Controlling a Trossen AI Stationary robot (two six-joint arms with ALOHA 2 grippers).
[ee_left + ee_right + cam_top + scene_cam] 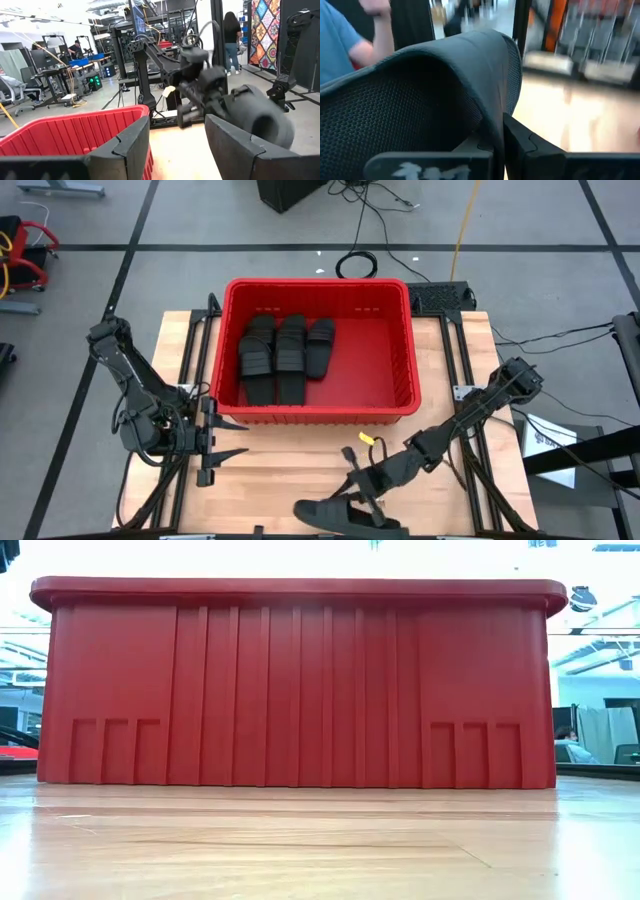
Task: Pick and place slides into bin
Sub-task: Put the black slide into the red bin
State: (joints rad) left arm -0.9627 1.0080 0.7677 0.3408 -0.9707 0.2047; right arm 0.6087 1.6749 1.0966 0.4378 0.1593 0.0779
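The red bin (415,350) stands at the table's far middle; its near wall (300,690) fills the low view. Three black slides (285,350) lie side by side on the bin's floor, toward its left. Another black slide (340,517) is at the table's near edge, with my right gripper (365,492) shut on it; the left wrist view shows it as a dark arch (262,117). My left gripper (235,438) waits open, level, off the bin's near left corner, with nothing between its fingers. My right gripper pinches the slide's wide strap by its edge (496,125) between its two fingers. The fingers lie about level and come from the table's right side. The strap arches ahead of the fingers. In the left wrist view the slide looks lifted clear of the table.
A small yellow tag (366,438) is attached to a cable on my right arm. Bare tabletop (300,850) stretches in front of the bin. Beyond the table are racks, cables and people, one of them in a blue sleeve (340,40).
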